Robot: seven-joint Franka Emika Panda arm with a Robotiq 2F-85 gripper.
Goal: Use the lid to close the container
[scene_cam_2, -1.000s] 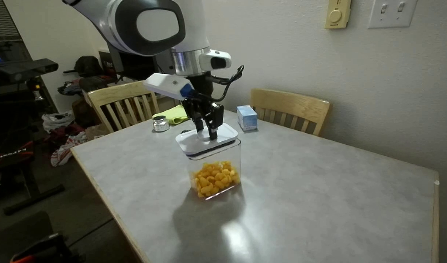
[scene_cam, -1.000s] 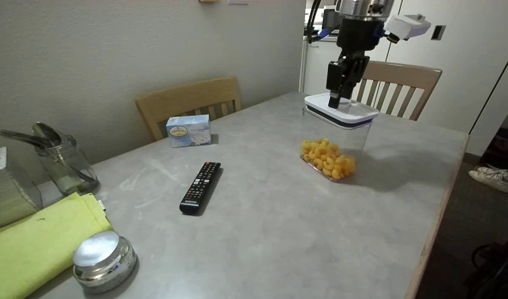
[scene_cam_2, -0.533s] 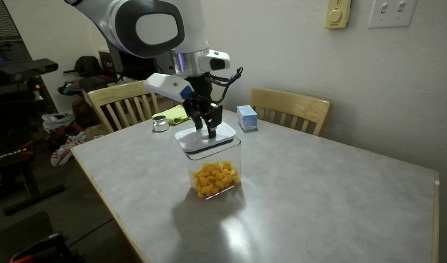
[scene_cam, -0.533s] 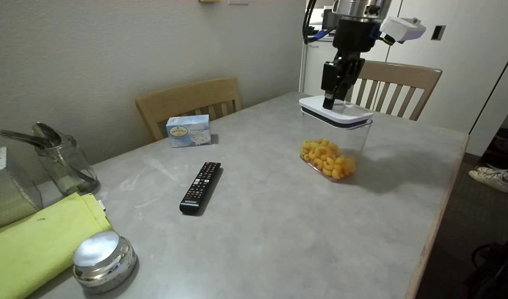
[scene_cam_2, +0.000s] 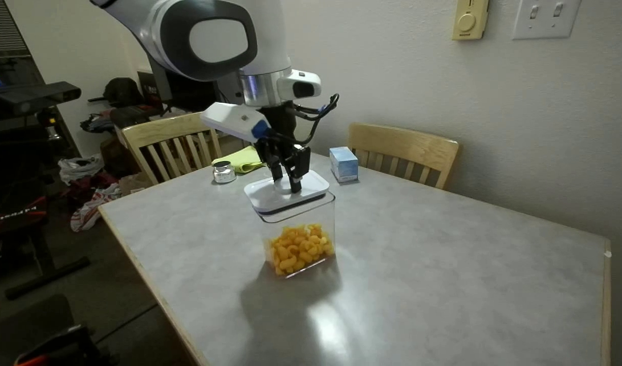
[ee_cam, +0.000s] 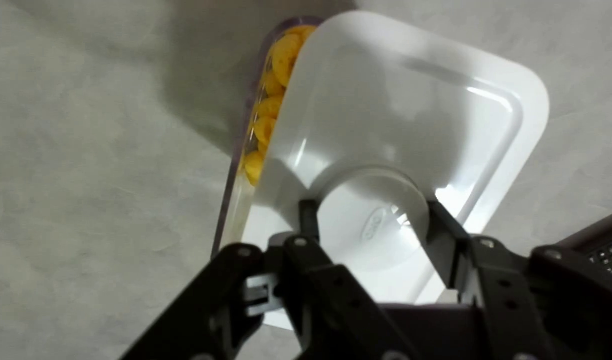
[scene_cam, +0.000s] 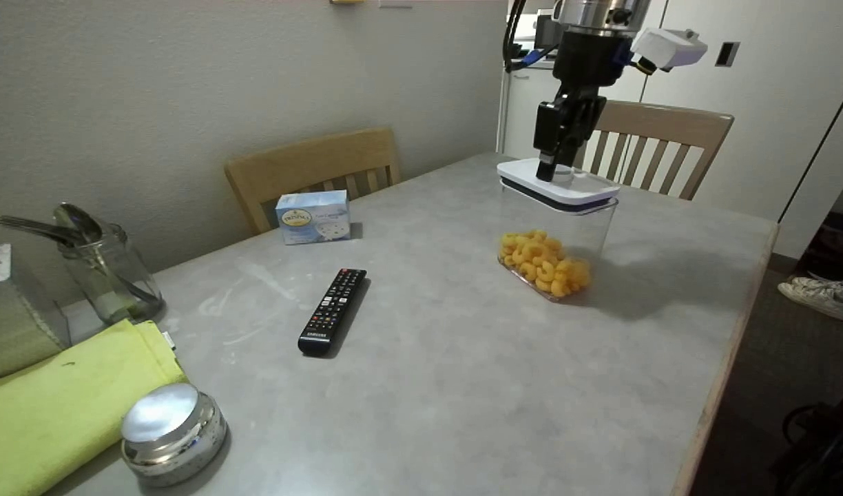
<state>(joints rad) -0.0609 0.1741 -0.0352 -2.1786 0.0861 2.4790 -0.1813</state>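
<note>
Lid looks off-centre over the container; aligning seems in hand. The gripper clasps the lid's knob snugly; next, square it and press down.

Lid: smooth plastic, glossy where we see highlights
Container: clear, smooth plastic
Tin: shiny metal
Cloth: matt fabric
Chair: smooth wood
Tabletop: smooth, we catch glare
Wall: rough, matt

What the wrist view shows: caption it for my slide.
Gripper clasping the white lid by its round knob; clear container and yellow food pieces showing along one side.
</note>
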